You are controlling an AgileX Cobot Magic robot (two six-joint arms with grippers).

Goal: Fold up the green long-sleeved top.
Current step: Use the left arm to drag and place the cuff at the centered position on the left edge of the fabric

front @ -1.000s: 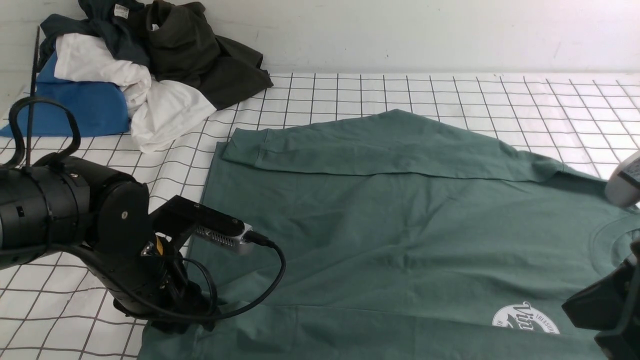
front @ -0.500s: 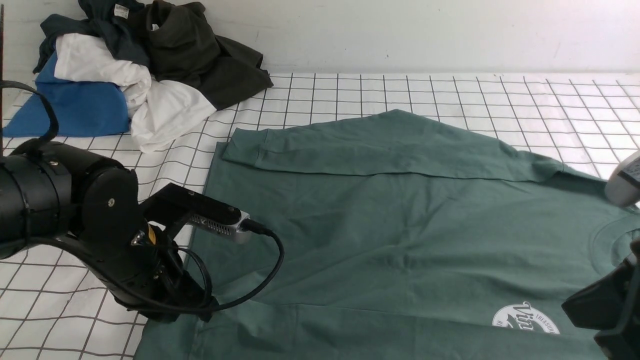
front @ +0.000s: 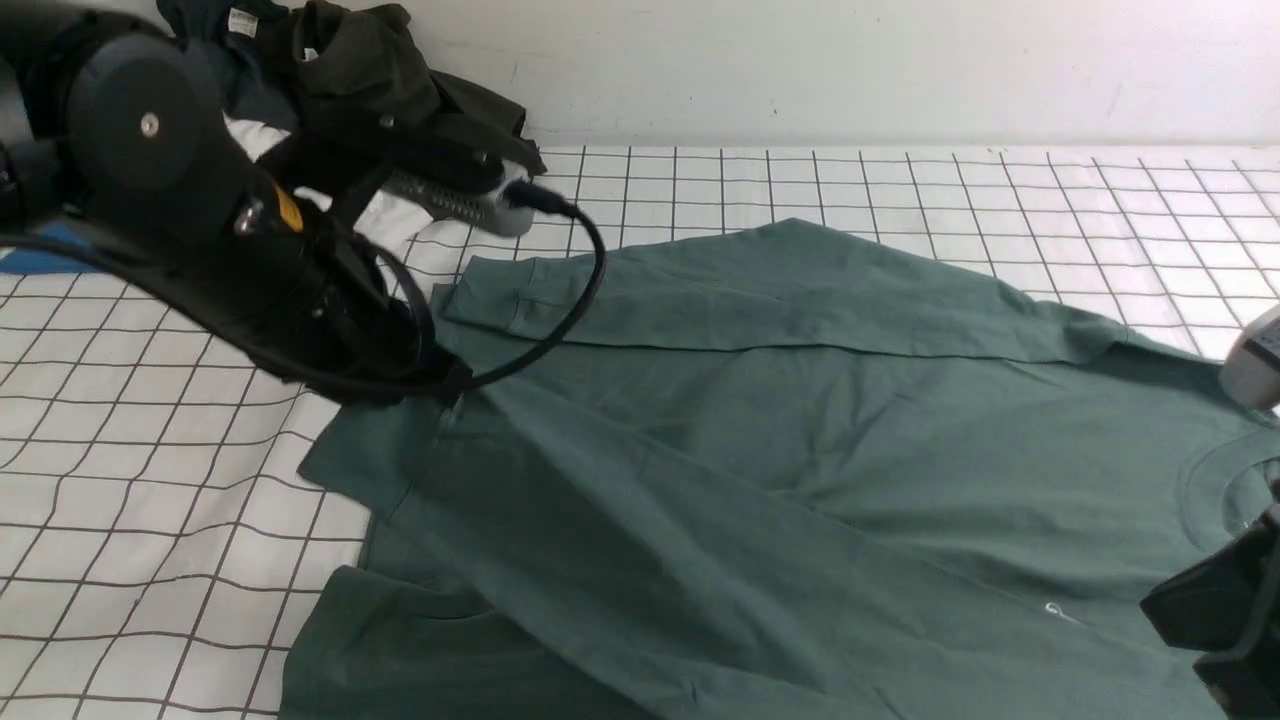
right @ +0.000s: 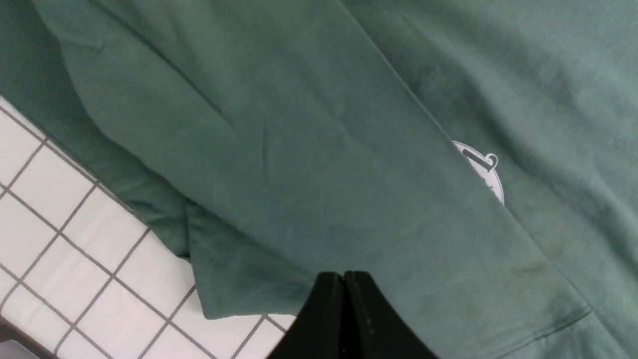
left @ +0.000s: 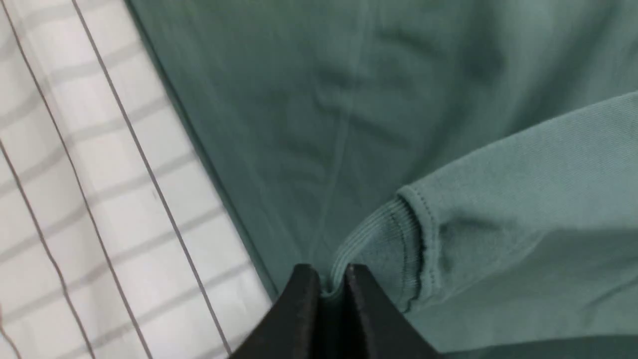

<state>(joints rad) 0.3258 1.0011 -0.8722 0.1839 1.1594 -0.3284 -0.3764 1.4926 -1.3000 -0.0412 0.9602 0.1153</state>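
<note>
In the front view the green long-sleeved top (front: 800, 450) lies spread over the gridded desk (front: 150, 480), its collar toward the robot's right and its hem toward the left. The far sleeve (front: 760, 290) is already laid across the body. The left hand (front: 440, 385), mostly hidden under its own wrist, holds the near sleeve (front: 640, 520) off the cloth, so that the sleeve runs as a taut diagonal band over the chest and leaves only a sliver of the white logo (front: 1055, 610) showing. A heap of clothes (front: 400, 90) sits behind the arm, well apart from the top. In the left wrist view the hand's black fingers are clenched on the ribbed cuff (left: 379, 239), with the shirt body and the desk grid below. In the right wrist view the right hand (right: 344, 279) is clenched with nothing visible between its fingers. It hangs over the near edge of the top, where the sleeve covers most of the logo. Whether it presses the cloth down cannot be told. The step in hand looks like the second sleeve fold. The next move calls for carrying the cuff on across the body, lowering it flat beside the far sleeve, and letting go only once the band lies without twist or slack.
</note>
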